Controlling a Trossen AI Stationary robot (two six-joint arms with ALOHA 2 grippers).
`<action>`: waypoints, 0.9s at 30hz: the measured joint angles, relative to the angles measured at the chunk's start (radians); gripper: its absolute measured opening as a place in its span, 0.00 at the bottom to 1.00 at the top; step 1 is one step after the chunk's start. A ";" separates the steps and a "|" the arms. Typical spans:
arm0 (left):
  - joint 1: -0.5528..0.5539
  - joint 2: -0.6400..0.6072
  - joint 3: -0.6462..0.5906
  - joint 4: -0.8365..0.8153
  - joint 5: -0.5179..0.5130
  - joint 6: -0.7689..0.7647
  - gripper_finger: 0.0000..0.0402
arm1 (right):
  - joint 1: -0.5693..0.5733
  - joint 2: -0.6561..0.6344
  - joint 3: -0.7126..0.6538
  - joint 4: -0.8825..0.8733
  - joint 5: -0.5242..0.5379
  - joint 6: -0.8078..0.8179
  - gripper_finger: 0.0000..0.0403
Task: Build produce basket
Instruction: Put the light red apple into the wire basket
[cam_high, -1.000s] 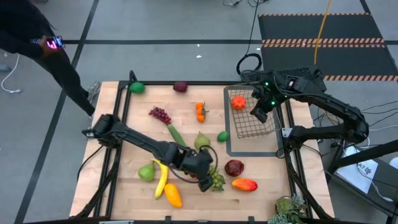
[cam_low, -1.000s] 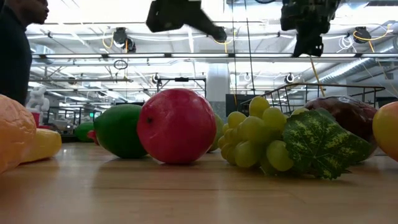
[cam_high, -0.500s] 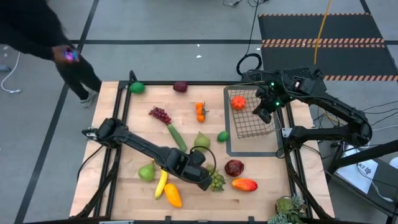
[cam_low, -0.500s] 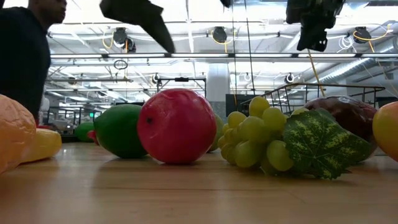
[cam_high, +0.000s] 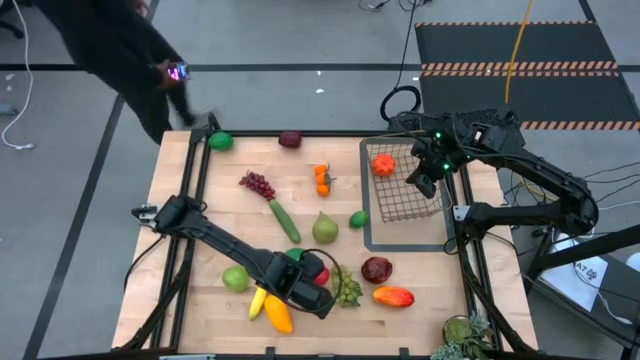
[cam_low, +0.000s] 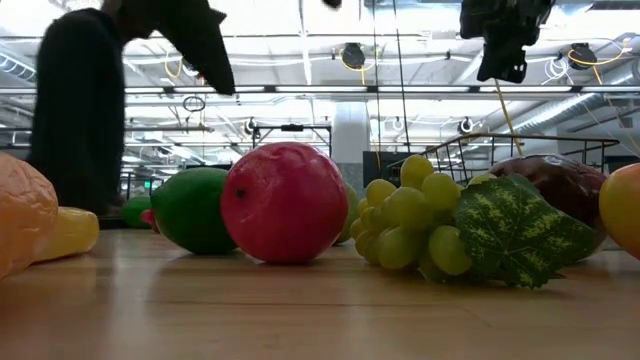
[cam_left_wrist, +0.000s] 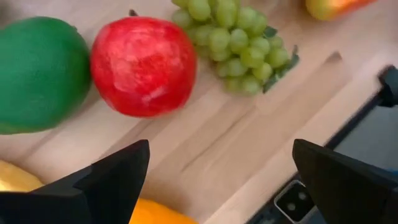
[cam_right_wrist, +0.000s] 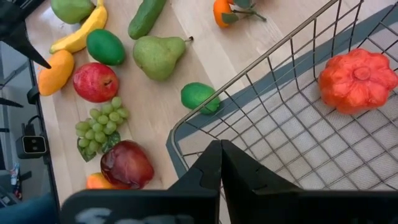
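My left gripper (cam_high: 312, 297) (cam_left_wrist: 221, 152) is open and empty, hovering at the near side of a red apple (cam_left_wrist: 143, 65) (cam_high: 318, 270). A green fruit (cam_left_wrist: 37, 74) and green grapes (cam_left_wrist: 230, 37) (cam_high: 347, 288) lie beside the apple on the table. My right gripper (cam_high: 422, 180) (cam_right_wrist: 217, 163) is shut and empty above the wire basket (cam_high: 410, 190) (cam_right_wrist: 292, 124). The basket stands on a flat dark tray frame (cam_high: 400, 242) and holds an orange-red pumpkin-like fruit (cam_high: 382, 163) (cam_right_wrist: 354, 81).
Loose on the table are a banana (cam_high: 257, 300), an orange-yellow mango (cam_high: 279, 315), a green pear (cam_high: 235, 278), a cucumber (cam_high: 284, 220), a pear (cam_high: 325, 229), a lime (cam_high: 358, 218), a dark apple (cam_high: 377, 269), a mango (cam_high: 393, 296), purple grapes (cam_high: 257, 183) and an orange (cam_high: 322, 178). A person (cam_high: 140, 50) stands at the far left corner.
My left gripper has gone toward the table's near edge and a little left, uncovering the red apple and the green fruit. The person has walked along the far left side toward the table. My right gripper has stayed still above the basket.
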 joint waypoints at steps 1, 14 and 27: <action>0.002 0.003 0.000 -0.010 0.008 -0.008 0.98 | 0.000 0.000 0.000 0.001 0.000 0.000 0.00; 0.093 0.018 0.000 -0.017 0.083 -0.134 0.98 | 0.000 0.000 0.000 0.007 0.002 0.014 0.00; 0.312 0.017 0.042 -0.017 0.166 0.177 0.98 | 0.000 0.000 0.000 0.001 0.003 0.027 0.00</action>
